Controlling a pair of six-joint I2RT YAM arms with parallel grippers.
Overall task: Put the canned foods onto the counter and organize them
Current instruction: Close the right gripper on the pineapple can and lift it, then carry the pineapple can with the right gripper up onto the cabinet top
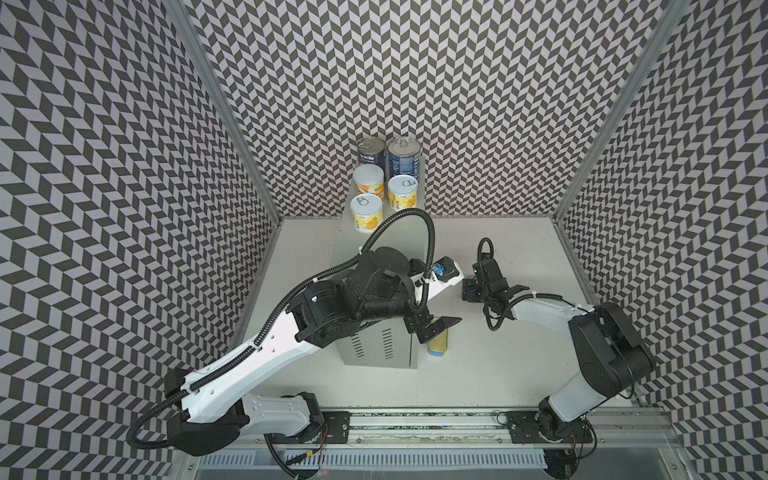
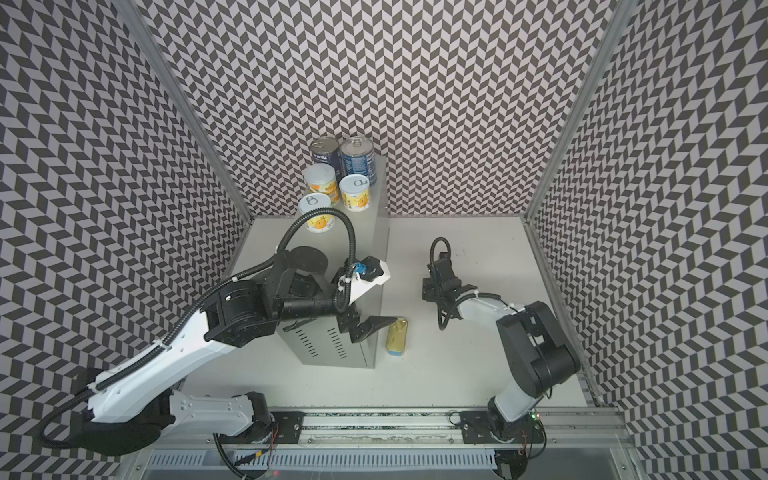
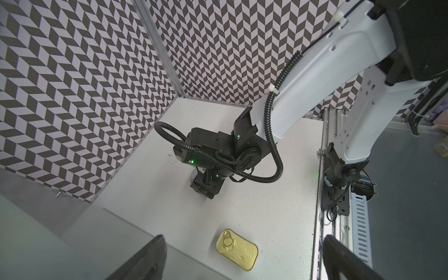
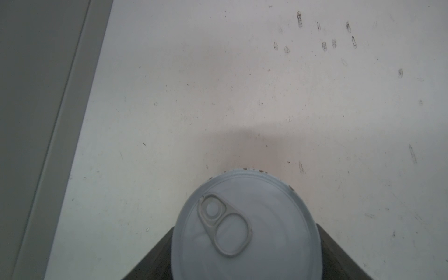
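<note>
Evidently the far end of the tall light-grey metal counter is filled first, so that the near part of its flat top is kept free for what remains. Two tall dark-blue-labelled cans are set at the back and three short yellow fruit cans in front of them, all upright and close together.

Two tins are not yet placed. A gold-topped rectangular tin lies flat on the white tabletop, just beside the counter's vented front corner. The left gripper is held high above the tabletop, jaws spread wide with nothing between them. A fourth white-lidded short can stands upright on the tabletop and is straddled by the right gripper, whose dark fingers flank its sides. It is clamped between them.
</note>
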